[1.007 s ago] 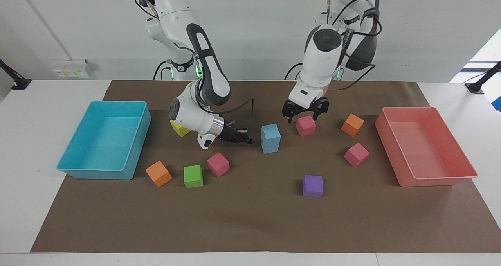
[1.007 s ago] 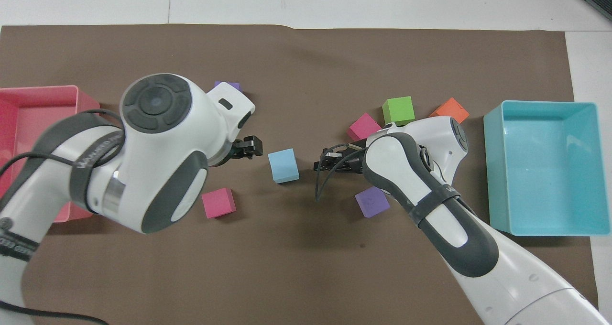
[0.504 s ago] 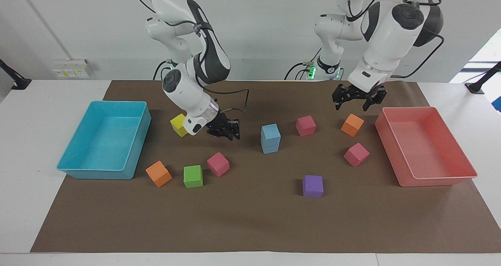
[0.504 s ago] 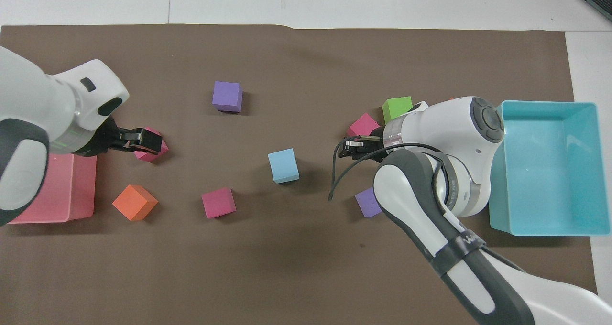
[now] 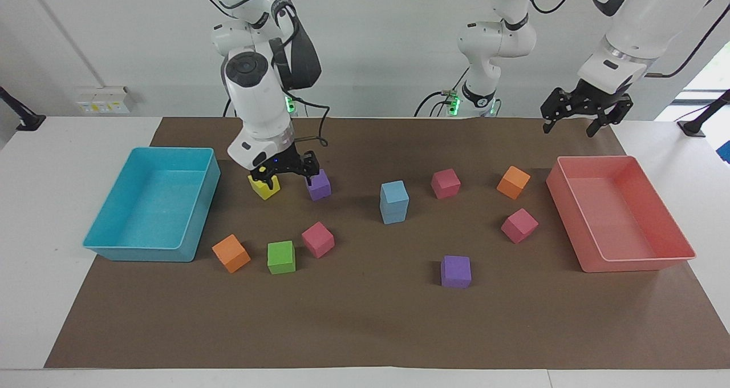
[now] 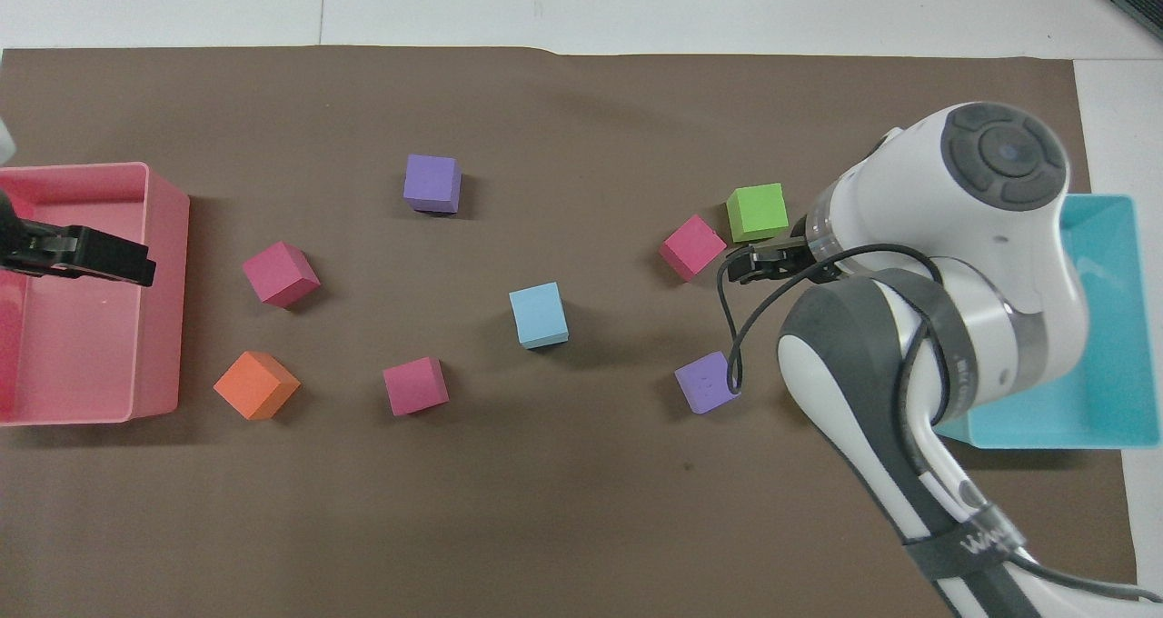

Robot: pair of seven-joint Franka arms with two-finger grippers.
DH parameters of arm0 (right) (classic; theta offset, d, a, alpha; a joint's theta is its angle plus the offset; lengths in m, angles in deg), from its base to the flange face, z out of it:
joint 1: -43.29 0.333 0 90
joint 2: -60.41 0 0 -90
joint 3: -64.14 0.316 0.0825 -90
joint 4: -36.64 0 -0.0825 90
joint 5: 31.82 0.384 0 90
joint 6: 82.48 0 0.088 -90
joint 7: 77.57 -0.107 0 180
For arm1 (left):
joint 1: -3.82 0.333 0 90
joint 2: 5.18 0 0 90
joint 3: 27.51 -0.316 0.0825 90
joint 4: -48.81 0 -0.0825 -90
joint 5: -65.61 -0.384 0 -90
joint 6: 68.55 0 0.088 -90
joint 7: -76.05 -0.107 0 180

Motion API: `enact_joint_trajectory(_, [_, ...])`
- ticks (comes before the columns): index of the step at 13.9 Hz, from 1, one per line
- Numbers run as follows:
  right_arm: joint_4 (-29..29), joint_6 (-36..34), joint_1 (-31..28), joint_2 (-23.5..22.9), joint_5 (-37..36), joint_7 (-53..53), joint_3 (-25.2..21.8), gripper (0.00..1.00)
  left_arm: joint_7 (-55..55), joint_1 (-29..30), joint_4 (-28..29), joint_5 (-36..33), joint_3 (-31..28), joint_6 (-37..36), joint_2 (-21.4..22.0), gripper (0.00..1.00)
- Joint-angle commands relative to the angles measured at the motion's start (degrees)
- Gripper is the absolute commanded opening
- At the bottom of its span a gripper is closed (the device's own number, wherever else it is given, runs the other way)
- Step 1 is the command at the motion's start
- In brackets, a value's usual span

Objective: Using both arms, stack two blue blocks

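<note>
The two blue blocks (image 5: 394, 202) stand stacked one on the other near the middle of the brown mat, and nothing touches them. From overhead only the top block (image 6: 539, 314) shows. My right gripper (image 5: 283, 172) is open and empty. It hangs high near the green cube and a magenta cube (image 5: 319, 184), well apart from the stack; it also shows in the overhead view (image 6: 763, 262). My left gripper (image 5: 584, 113) is open and empty, raised high by the pink bin; overhead it (image 6: 91, 256) covers the bin.
A turquoise bin (image 5: 151, 205) stands at the right arm's end and a pink bin (image 5: 639, 258) at the left arm's end. Several loose cubes lie around the stack: magenta (image 5: 445, 182), orange (image 5: 513, 181), magenta (image 5: 519, 225), purple (image 5: 455, 271), magenta (image 5: 317, 239), green (image 5: 281, 257), orange (image 5: 231, 253).
Both grippers have drawn away from the stack. The left one rose and swung toward the pink bin. The right one rose and swung toward the turquoise bin. The stack has not moved.
</note>
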Motion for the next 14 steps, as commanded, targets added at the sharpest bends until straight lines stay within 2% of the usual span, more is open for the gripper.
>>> enact_joint_trajectory(1, [-2.3, -2.9, -4.6, 3.8, -2.0, -0.5, 0.8, 1.0, -1.5, 1.3, -6.1, -0.5, 0.4, -4.6, -2.7, 1.0])
enact_joint_trajectory(3, [-2.4, -4.7, -6.6, 7.0, -2.1, 0.0, 0.6, 1.0, -1.7, 1.5, -9.3, -0.5, 0.4, -7.8, -4.4, 1.0])
enact_joint_trajectory(6, [-3.0, -6.7, -8.8, 9.3, -2.2, 0.1, 0.4, 1.0, -1.5, 1.6, -7.9, -0.3, 0.6, -7.5, -3.3, 1.0])
enact_joint_trajectory(10, [-9.1, -16.5, -11.9, 10.0, -2.1, 1.1, -0.2, 1.0, -1.2, 1.7, -6.8, -0.4, 0.7, -8.2, -2.2, 1.0])
enact_joint_trajectory(14, [-8.5, -19.9, -12.3, 13.1, -2.1, 3.6, -3.4, 1.0, -1.0, 3.1, -7.1, -0.4, 0.7, -7.7, -2.1, 1.0])
